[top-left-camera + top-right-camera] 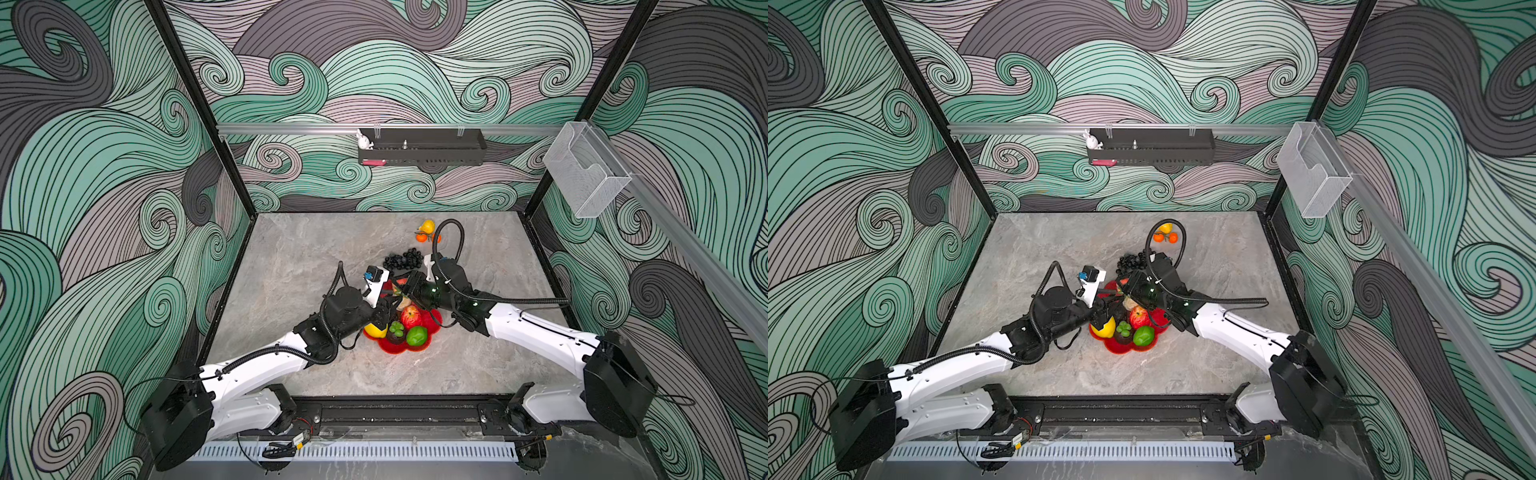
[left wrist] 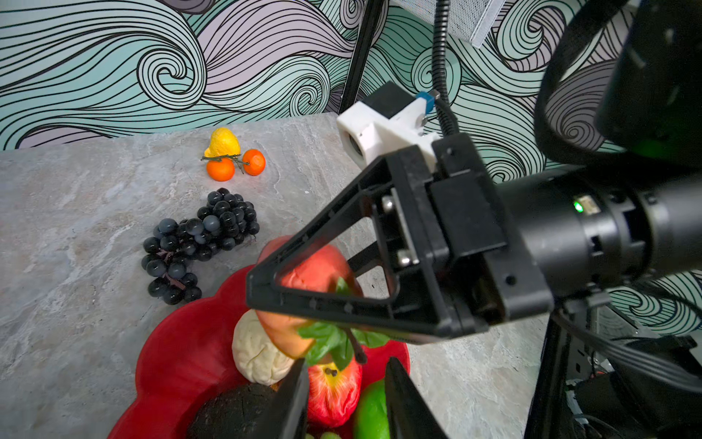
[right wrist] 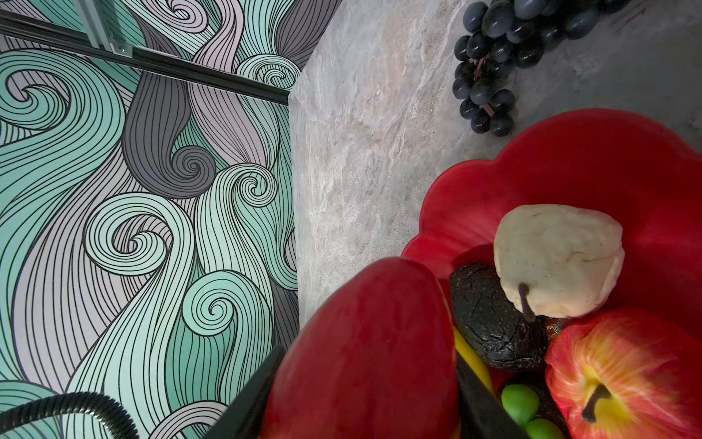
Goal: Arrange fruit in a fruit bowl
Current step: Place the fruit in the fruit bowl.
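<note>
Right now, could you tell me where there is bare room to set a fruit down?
Free: the far lobes of the fruit bowl, between the pear and the grape bunch, and the table left of it. Crowded: its near half, packed from lemon to lime.

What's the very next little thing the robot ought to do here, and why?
Probably lower the right gripper a little toward the bare patch of the fruit bowl beside the pear, before letting go. It is shut on a red-orange fruit hanging above the bowl, while the pear, the avocado and an apple fill the space next to it.
</note>
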Robot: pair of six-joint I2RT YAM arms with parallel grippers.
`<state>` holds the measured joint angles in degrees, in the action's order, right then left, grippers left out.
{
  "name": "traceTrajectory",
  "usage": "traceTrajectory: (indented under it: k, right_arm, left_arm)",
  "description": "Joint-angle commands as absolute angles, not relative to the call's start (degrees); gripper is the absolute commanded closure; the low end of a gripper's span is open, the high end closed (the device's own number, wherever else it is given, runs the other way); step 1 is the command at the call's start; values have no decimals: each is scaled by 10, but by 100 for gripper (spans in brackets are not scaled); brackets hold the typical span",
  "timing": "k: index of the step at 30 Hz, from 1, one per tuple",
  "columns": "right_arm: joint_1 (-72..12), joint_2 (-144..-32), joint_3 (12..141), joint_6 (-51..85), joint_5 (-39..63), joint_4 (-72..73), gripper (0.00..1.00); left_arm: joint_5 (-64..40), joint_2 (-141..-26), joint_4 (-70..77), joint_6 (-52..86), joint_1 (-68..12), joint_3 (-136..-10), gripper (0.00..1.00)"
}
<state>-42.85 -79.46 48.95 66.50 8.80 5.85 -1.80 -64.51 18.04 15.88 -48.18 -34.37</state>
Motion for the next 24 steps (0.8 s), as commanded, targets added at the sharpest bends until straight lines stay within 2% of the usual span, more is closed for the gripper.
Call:
traceTrajectory:
  k: [1, 10, 24]
  right_arm:
    - [-437, -805, 510, 668, 85, 69, 49]
    - [-446, -805, 513, 670, 80, 68, 49]
    - [-448, -805, 514, 667, 78, 67, 49]
  left_arm:
    - [-31, -636, 187, 139, -484, -344, 64]
    - [-24, -639, 166, 126, -484, -345, 65]
    - [0, -638, 156, 127, -485, -346, 88]
